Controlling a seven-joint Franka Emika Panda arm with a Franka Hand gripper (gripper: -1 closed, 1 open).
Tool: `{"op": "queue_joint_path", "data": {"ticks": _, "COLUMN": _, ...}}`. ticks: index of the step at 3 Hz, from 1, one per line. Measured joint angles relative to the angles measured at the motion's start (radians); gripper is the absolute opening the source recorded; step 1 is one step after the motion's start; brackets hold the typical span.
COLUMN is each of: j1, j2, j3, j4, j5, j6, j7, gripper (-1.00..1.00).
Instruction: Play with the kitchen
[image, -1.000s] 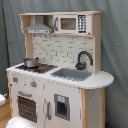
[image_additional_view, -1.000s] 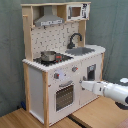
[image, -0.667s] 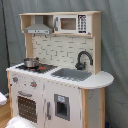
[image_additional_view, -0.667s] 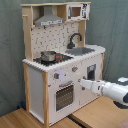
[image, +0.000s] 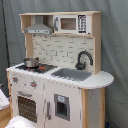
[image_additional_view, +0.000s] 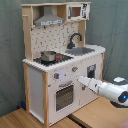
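Observation:
The kitchen (image: 55, 85) (image_additional_view: 55, 60) is a tall white and light-wood toy unit. It has a range hood (image_additional_view: 49, 20), a small microwave (image: 70, 23), a dotted backsplash, a black faucet (image: 84, 59) and a grey sink (image: 72, 74). A small metal pot (image_additional_view: 48, 56) stands on the hob. In the second exterior view my white arm reaches in from the right. My gripper (image_additional_view: 81, 80) is well out in front of the kitchen, just right of the oven door (image_additional_view: 64, 95) and below the knobs. It does not touch the front.
A grey curtain (image_additional_view: 112, 30) hangs behind the kitchen. The unit stands on a wooden surface (image_additional_view: 95, 117). A white shape (image: 20, 122) at the first exterior view's bottom left looks like part of the arm.
My gripper's tip has sunk slightly and edged closer to the kitchen's front panel. The kitchen and the pot have not moved.

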Motion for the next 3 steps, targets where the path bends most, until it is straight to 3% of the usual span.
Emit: {"op": "queue_joint_path", "data": {"ticks": 3, "j1": -0.010, "j2": -0.008, "j3": 0.080, "j4": -0.009, "j5": 0.000, "j6": 0.001, "j7": 0.384, "gripper": 1.00}}
